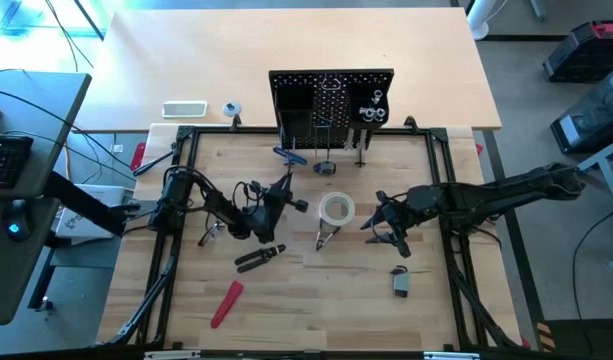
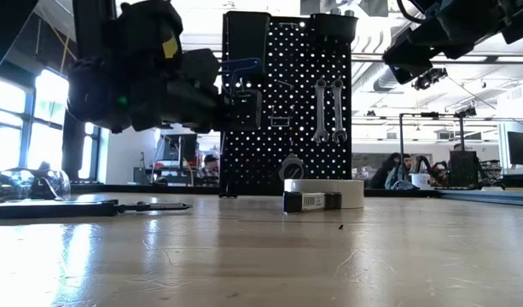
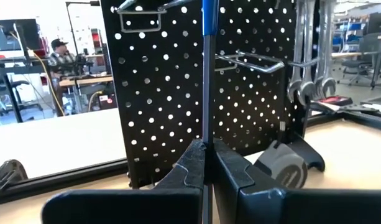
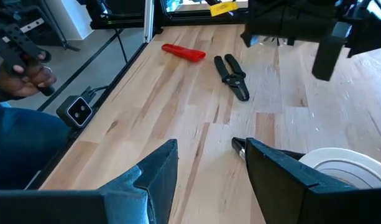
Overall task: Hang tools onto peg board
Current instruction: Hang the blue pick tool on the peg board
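Hanging tools on peg board [image 1: 331, 100] | left gripper [image 3: 207, 163] clamped on blue-handled tool [image 3: 207, 18], just before board | right gripper [image 4: 206, 163] spread, empty, beside tape roll [image 1: 337, 209] | done: two wrenches [image 2: 328, 107] hung | left: red tool [image 1: 226, 303], black pliers [image 1: 259, 257], tape roll on table

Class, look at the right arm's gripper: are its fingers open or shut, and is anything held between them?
Open and empty. In the right wrist view the right gripper shows bare table between its spread fingers, beside the white tape roll.

Black perforated peg board [image 1: 331, 100] (white-dotted) — red tool [image 1: 226, 303], white tape roll [image 1: 337, 209].
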Robot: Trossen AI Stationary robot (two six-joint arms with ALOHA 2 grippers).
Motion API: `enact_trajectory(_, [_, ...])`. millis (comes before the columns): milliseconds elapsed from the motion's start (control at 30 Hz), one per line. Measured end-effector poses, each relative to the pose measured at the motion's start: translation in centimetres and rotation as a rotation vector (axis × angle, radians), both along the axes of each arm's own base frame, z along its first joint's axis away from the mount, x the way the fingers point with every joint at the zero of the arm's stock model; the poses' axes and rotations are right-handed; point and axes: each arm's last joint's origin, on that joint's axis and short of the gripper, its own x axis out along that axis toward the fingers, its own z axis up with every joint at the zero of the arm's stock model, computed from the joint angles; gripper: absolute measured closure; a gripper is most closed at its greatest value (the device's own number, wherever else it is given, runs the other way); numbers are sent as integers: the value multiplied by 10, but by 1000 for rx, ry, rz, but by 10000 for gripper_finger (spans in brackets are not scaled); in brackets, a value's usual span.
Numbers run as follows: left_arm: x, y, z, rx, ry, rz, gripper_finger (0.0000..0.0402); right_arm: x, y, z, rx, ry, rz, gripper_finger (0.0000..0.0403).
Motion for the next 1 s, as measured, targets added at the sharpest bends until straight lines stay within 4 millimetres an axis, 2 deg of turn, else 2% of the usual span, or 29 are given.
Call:
enact_trajectory(567, [-6,-4,-7,-28,-34,17,401,-1,1,-1,-1,14,4,220])
enact_trajectory(1000, [-4,13,-7,-31,-73,-4,401,-1,1,-1,-1,10,5,220])
